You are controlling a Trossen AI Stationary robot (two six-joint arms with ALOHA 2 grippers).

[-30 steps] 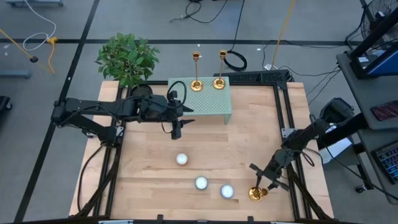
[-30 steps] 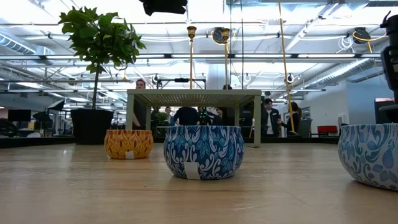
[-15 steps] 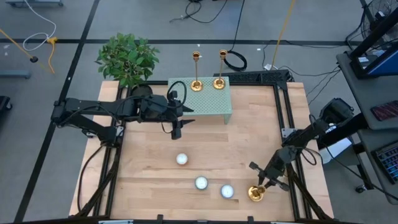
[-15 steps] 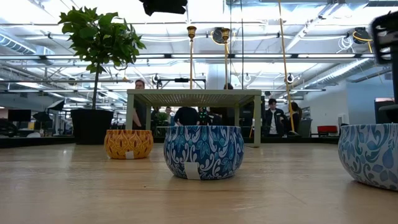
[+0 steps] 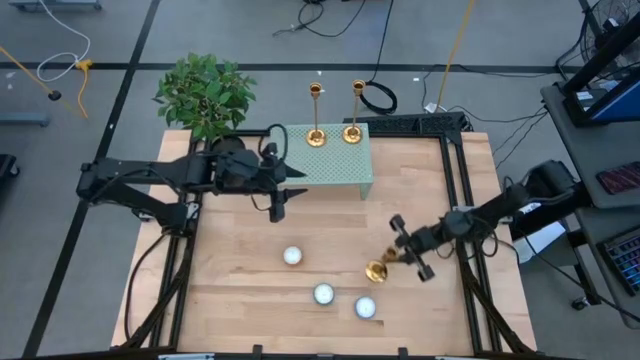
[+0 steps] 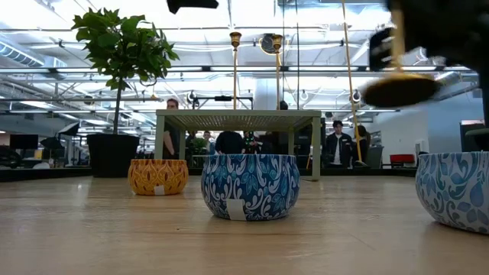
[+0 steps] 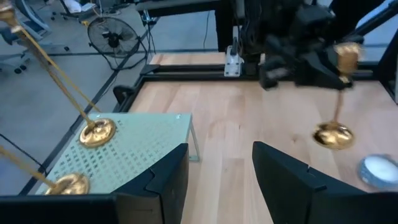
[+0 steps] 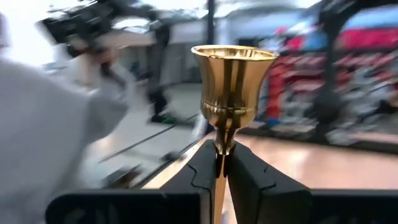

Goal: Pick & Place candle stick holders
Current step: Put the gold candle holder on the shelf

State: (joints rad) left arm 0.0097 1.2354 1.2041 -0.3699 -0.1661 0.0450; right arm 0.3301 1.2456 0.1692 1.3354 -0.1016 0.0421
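The right gripper (image 5: 400, 250) hangs over the right-centre of the wooden tabletop (image 5: 240, 290), its fingers (image 8: 202, 171) pinching the thin stem of a short brass candle stick holder (image 5: 380, 267) just below its cup. In the low view that holder's round base (image 6: 399, 90) is clear of the wood, well above the tins, and in the left wrist view it hangs beneath the dark gripper with its base lowermost.

Two taller candle stick holders stand side by side on the far edge of the pale green perforated stand (image 5: 335, 172): the left one (image 5: 316, 135) and the right one (image 5: 353, 131), near each other but apart.

The left gripper (image 5: 280, 200) hovers at the stand's near left corner with its fingers (image 7: 165, 177) spread and nothing between them.

Three white candles in patterned tins sit on the near half of the tabletop: one (image 5: 292, 256) towards the centre, two (image 5: 323, 294) (image 5: 365, 307) nearer the front edge; the held holder is just beyond the rightmost of them. A potted plant (image 5: 205, 95) stands at the far left corner.
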